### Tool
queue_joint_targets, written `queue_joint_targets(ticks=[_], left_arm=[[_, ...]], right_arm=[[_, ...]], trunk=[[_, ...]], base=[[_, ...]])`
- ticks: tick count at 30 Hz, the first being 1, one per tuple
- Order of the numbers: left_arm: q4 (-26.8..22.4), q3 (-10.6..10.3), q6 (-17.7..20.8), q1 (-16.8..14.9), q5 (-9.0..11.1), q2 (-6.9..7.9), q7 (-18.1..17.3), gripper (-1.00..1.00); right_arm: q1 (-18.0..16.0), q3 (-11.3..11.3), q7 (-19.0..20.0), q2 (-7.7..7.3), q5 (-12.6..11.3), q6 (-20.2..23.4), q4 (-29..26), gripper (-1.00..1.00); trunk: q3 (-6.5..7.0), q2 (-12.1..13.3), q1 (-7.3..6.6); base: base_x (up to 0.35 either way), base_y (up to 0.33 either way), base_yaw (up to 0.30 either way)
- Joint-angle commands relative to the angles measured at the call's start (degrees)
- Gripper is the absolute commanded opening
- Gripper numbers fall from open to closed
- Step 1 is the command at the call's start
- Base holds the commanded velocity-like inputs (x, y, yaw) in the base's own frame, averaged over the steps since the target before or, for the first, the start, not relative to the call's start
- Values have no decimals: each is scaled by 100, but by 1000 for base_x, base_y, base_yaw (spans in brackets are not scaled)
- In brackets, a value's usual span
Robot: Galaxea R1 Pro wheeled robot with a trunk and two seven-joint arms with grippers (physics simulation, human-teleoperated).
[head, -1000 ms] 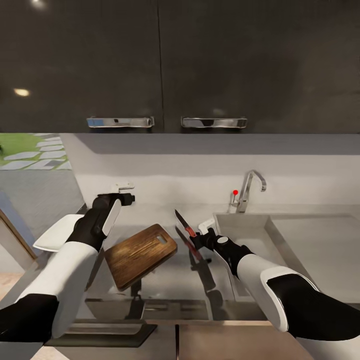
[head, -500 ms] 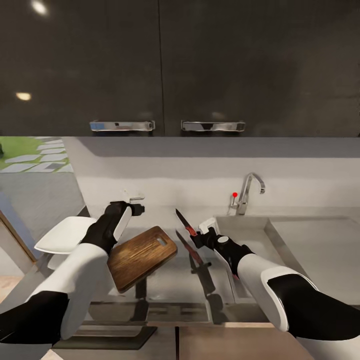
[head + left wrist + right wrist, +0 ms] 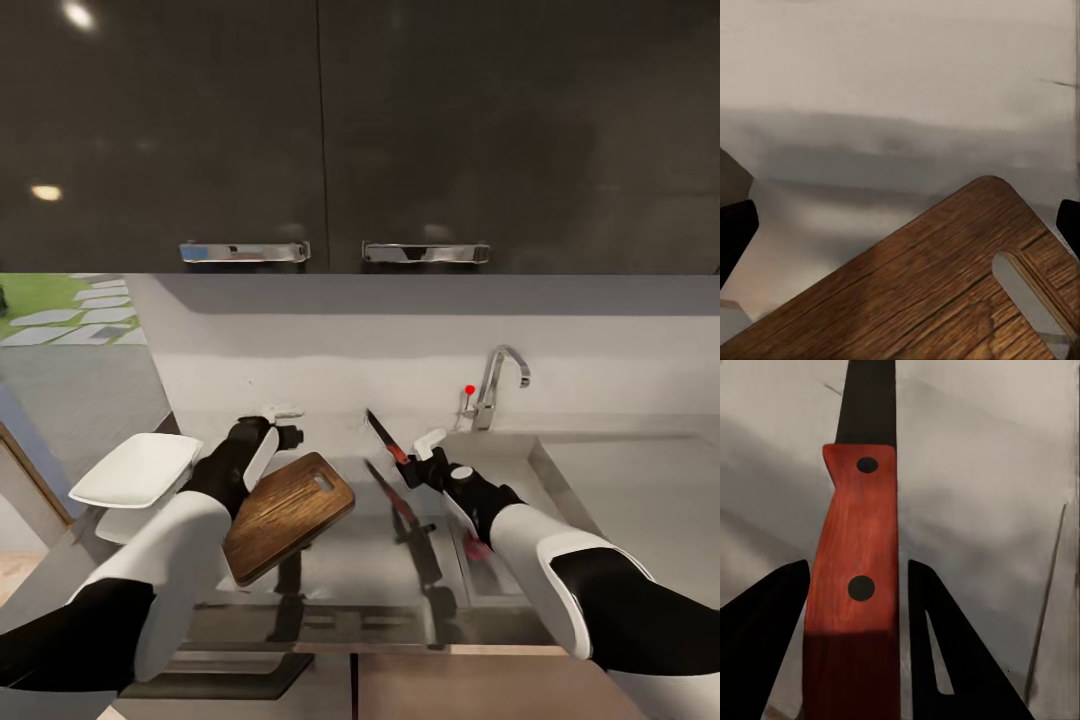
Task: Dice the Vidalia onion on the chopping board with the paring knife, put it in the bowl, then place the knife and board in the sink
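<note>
In the head view, the right claw (image 3: 418, 462) holds the paring knife (image 3: 384, 437) by its red handle, above the glossy light grey worktop (image 3: 340, 560) and just beside the left edge of the sink (image 3: 500, 465). The dark blade points up and away, toward the wall. The left claw (image 3: 285, 428) is above the far left corner of the chopping board (image 3: 287, 514); whether it touches the board I cannot tell, and its opening is hard to read here. The board lies tilted on the worktop between the two arms. The white bowl (image 3: 135, 468) is at the left, beside the left arm.

In the left wrist view, the two dark fingertips (image 3: 735, 232) stand far apart, with the chopping board (image 3: 937, 292) below them, so this claw is wide.

In the right wrist view, the dark fingers (image 3: 765, 645) press on both sides of the red handle of the paring knife (image 3: 855, 577).
</note>
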Motion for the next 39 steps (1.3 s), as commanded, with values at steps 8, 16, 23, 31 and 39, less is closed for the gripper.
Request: queue_joint_targets(ticks=[8,16,23,31,39], left_arm=[[305,-24,-272,-5,59,-79,50,100],[557,-24,-543,-5,67,-153,49,100],[734,-24,-760,-5,68,-173,44,100],[1031,-24,-1089,-4,70,-214,38,100],[1163,-33,-1191,-4,74,-243,31,100]], right_arm=[[-7,-2,8,-124,49,-9,-170,-100],[-7,-3,19,-266,17,1,-215,-100],[-7,-11,27,-301,-32,1,-217,-100],[-7,-12,28,-363,-46,-7,-234,-100],[-7,-12,30,-387,-54,-8,-326,-100]], trunk=[[-13,-13,4],[-13,-13,4],[-13,-13,4],[-13,-13,4],[-13,-13,4]], base=[[0,0,0],[0,0,0],[0,0,0],[0,0,0],[0,0,0]])
